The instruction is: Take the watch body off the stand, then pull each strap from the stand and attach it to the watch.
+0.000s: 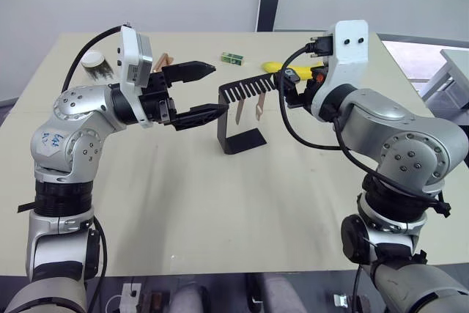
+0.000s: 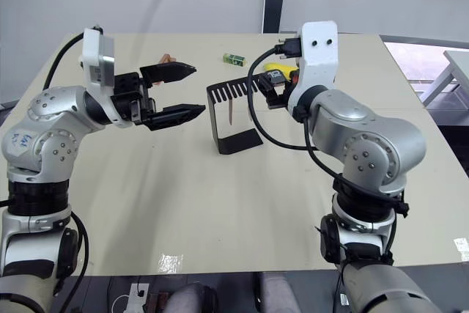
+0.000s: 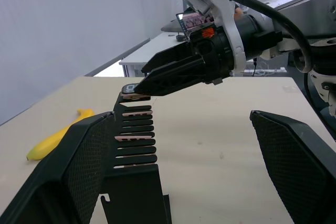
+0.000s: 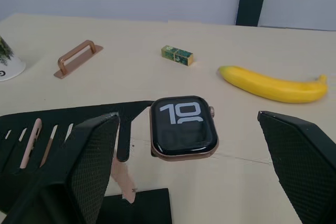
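Up top, glossy rounded-square watch body (image 4: pixel 183 126) — slotted black stand (image 4: pixel 63 124), mesh-textured fingers (image 4: pixel 89 166).

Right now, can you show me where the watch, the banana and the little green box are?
watch body (image 4: pixel 183 125), right wrist view, middle of its black face.
banana (image 4: pixel 273 85), right wrist view, middle of its yellow length.
small green box (image 4: pixel 177 54), right wrist view, its front side.

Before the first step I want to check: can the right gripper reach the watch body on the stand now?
Probably yes: the right gripper is open at the watch body, which sits on the stand, with nothing between.
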### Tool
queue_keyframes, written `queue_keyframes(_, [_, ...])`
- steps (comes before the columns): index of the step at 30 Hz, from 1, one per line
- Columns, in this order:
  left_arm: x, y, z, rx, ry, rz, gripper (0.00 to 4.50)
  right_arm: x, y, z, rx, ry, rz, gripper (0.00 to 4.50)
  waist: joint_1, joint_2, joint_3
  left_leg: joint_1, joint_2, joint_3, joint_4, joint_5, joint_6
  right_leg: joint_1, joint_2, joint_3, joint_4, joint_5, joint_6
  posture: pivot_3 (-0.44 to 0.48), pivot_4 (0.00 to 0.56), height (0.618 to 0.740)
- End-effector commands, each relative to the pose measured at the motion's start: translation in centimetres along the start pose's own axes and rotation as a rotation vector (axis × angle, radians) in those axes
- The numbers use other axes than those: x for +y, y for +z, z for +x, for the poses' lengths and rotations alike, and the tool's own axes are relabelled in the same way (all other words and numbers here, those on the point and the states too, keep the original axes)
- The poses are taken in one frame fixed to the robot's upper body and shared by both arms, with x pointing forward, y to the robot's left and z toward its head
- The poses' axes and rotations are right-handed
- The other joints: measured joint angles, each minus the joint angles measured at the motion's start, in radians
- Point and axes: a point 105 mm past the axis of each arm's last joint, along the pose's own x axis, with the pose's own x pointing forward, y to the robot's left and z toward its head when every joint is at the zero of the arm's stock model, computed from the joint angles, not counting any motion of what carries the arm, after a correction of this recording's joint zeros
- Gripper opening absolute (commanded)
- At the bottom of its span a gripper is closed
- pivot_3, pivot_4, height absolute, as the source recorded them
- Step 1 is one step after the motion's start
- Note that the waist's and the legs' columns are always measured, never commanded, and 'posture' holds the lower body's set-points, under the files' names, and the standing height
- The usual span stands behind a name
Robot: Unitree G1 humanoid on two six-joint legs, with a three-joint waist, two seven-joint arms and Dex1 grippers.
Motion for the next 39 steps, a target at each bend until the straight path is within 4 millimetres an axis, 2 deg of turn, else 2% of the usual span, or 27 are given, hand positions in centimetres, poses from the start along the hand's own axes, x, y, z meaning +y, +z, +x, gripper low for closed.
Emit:
queue_keyframes(1, [0.1, 0.8, -0.3, -0.014, 0.015, 0.040, 4.44, 0.2, 1.5, -0.1, -0.064, 0.003, 0.000, 4.50, 0.000, 0.000, 0.000, 0.000, 0.000, 0.000, 0.000, 0.000, 0.000, 0.000, 0.000, 0.000, 0.000, 0.000, 0.000, 0.000, 0.150, 0.740])
queue_keyframes(11, [-0.1, 0.7, -0.3, -0.019, 0.017, 0.040, 4.44, 0.5, 1.3, 1.0, -0.066, 0.012, -0.008, 4.50, -0.003, 0.000, 0.000, -0.004, 0.000, 0.000, 0.000, 0.000, 0.000, -0.004, 0.000, 0.000, 0.001, 0.000, 0.000, 0.000, 0.150, 0.740])
queue_keyframes(15, [-0.1, 0.7, -0.3, -0.017, 0.018, 0.040, 4.44, 0.6, 1.3, 1.2, -0.070, 0.016, -0.004, 4.50, -0.006, 0.000, 0.000, -0.012, 0.000, 0.000, 0.003, 0.001, 0.000, -0.013, 0.000, 0.000, 0.003, 0.000, 0.000, 0.000, 0.150, 0.740])
queue_keyframes(32, [-0.1, 1.0, -0.2, -0.014, 0.020, 0.046, 4.44, 1.3, 1.3, 1.5, -0.080, 0.048, 0.010, 4.50, -0.023, 0.000, 0.000, -0.013, 0.000, -0.001, 0.003, 0.001, 0.000, -0.013, -0.001, 0.000, 0.003, 0.000, 0.000, 0.000, 0.150, 0.740])
queue_keyframes(35, [-0.1, 1.0, -0.2, -0.014, 0.021, 0.048, 4.50, 1.3, 1.4, 1.6, -0.081, 0.051, 0.008, 3.63, -0.023, 0.000, 0.000, -0.013, 0.000, -0.001, 0.003, 0.001, 0.000, -0.013, -0.001, 0.000, 0.003, 0.000, 0.000, 0.000, 0.150, 0.740])
queue_keyframes(39, [-0.1, 1.0, -0.2, -0.015, 0.023, 0.049, 4.50, 1.4, 1.5, 1.6, -0.084, 0.054, 0.005, 3.63, -0.023, 0.000, 0.000, -0.013, 0.000, -0.001, 0.003, 0.001, 0.000, -0.013, -0.001, 0.000, 0.003, 0.000, 0.000, 0.000, 0.150, 0.740])
